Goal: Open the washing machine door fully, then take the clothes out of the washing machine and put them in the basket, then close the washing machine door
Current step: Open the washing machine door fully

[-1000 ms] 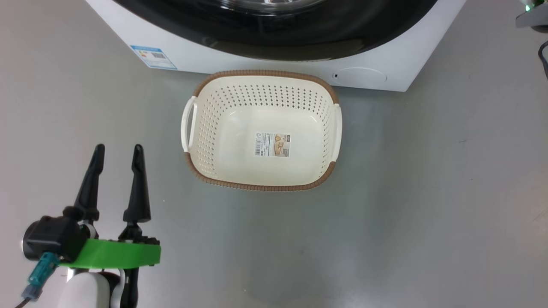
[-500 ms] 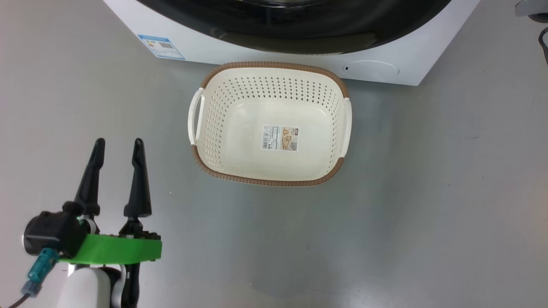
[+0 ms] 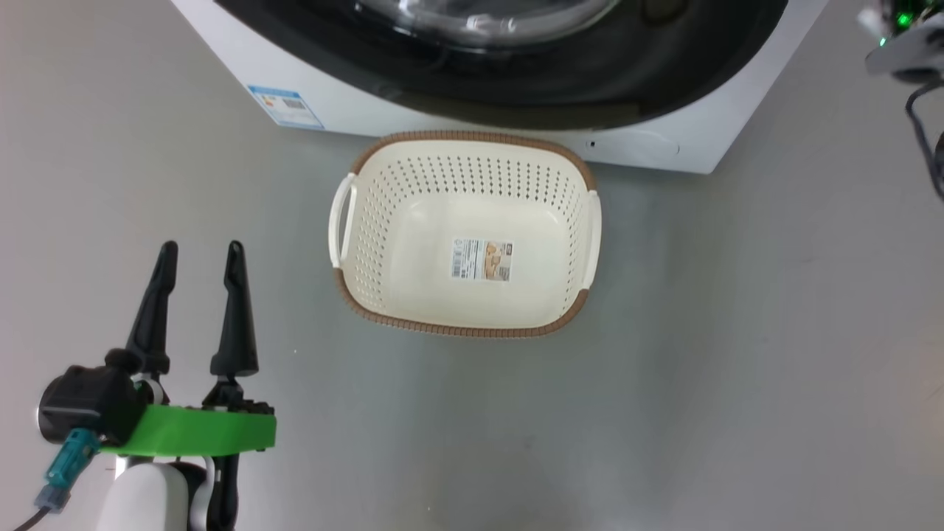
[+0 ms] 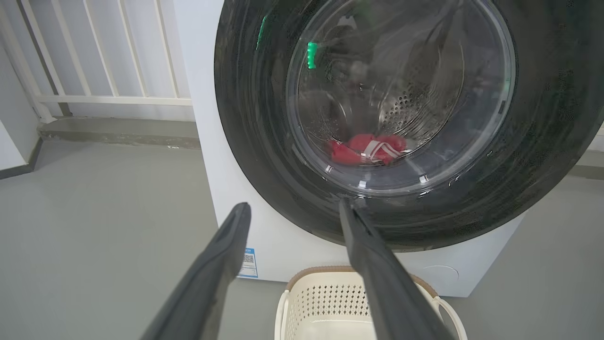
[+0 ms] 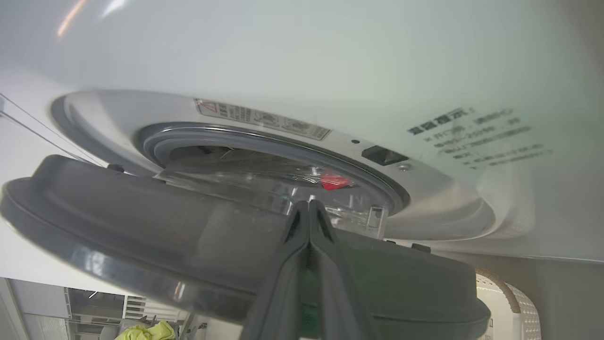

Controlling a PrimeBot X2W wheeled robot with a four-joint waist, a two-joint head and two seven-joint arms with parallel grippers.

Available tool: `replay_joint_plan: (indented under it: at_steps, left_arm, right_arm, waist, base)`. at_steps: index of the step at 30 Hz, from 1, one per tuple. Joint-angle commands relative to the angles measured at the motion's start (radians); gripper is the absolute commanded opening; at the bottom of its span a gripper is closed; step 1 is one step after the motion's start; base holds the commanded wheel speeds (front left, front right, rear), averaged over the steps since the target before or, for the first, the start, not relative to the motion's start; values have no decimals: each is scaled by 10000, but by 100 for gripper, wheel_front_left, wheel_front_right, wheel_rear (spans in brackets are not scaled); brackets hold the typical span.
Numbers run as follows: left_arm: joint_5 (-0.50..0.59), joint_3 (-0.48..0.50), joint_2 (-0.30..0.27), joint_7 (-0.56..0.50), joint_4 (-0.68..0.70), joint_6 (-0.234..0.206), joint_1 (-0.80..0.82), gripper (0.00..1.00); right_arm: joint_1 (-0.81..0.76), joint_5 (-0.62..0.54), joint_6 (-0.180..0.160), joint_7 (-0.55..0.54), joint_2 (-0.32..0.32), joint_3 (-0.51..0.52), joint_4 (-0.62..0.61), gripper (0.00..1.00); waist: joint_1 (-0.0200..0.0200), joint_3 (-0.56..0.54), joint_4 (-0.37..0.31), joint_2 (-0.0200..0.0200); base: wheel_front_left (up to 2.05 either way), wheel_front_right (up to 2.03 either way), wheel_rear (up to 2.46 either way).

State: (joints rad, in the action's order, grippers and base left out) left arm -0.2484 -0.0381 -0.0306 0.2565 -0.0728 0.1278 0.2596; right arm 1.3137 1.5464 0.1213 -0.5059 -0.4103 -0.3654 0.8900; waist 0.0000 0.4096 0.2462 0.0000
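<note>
Red clothes [image 4: 363,147] lie low in the drum, behind the washing machine door [image 5: 141,226], which stands slightly ajar from the washing machine [image 3: 664,151]. The right gripper [image 5: 309,205], its 2 fingers pressed together, points across the door's inner face toward the gap. The left gripper [image 3: 201,251] stays spread at the near left. The basket [image 3: 472,136] sits just before the machine. Since the earlier frame the head camera has shifted, so more door glass shows.

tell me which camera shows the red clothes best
Left wrist view: the clothes lie red with white stripes behind the door glass. The right wrist view catches a small red scrap past the door; the head view's glass is too glary to tell.
</note>
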Motion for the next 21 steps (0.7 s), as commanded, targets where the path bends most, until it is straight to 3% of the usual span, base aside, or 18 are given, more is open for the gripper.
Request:
replay_joint_plan:
  at_steps: [1,21]
  left_arm:
    - [44,371,-219,53,188,29,-50,100]
    - [123,373,-381,53,55,29,-653,100]
  right_arm:
    - [-412,49,94,-208,381,-140,-385,0]
    - [-2213,516,94,-675,652,-139,-1081,0]
  waist:
    - [0,-271,-54,0]
    - [0,-1328,-6,0]
  base:
    - [0,0,0]
    - [0,0,0]
